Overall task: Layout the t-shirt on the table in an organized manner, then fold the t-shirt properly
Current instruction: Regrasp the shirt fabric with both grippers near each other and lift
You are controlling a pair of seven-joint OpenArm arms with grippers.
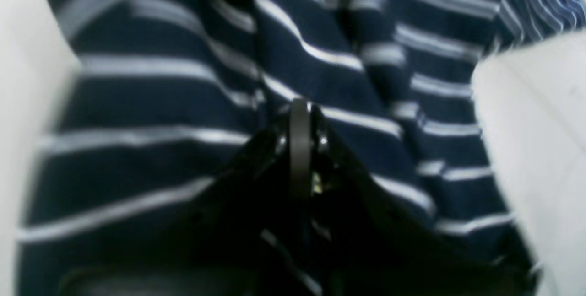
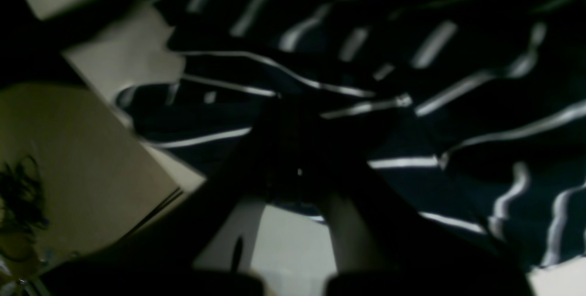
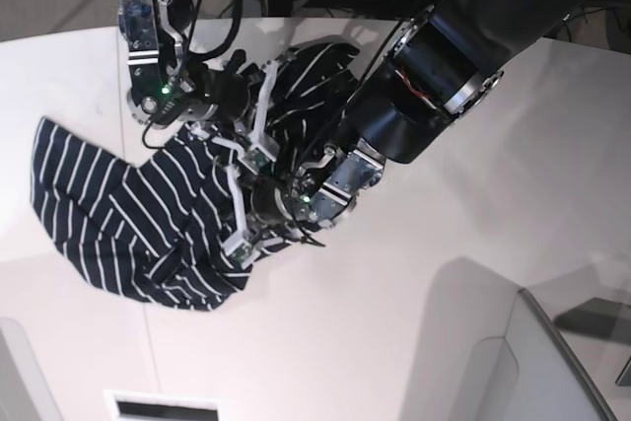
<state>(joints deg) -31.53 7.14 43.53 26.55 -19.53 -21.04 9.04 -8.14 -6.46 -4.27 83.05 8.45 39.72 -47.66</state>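
t-shirt [image 3: 118,214] lying bunched on the worktop [image 3: 414,283] | left end effector [image 1: 300,117] pinching striped cloth, jaws pressed together | right end effector [image 3: 237,96] seemingly gripping a fold too, we are reading through blur

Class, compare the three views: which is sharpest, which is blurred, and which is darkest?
Base view: sharpest, evenly lit, t-shirt stripes crisp on the table. Left wrist view: bright but smeared stripes. Right wrist view: darkest, blurred, cloth mostly in shadow.

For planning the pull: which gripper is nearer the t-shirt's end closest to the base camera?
Left. The left gripper pinches the t-shirt beside that end; the right gripper grips farther back.
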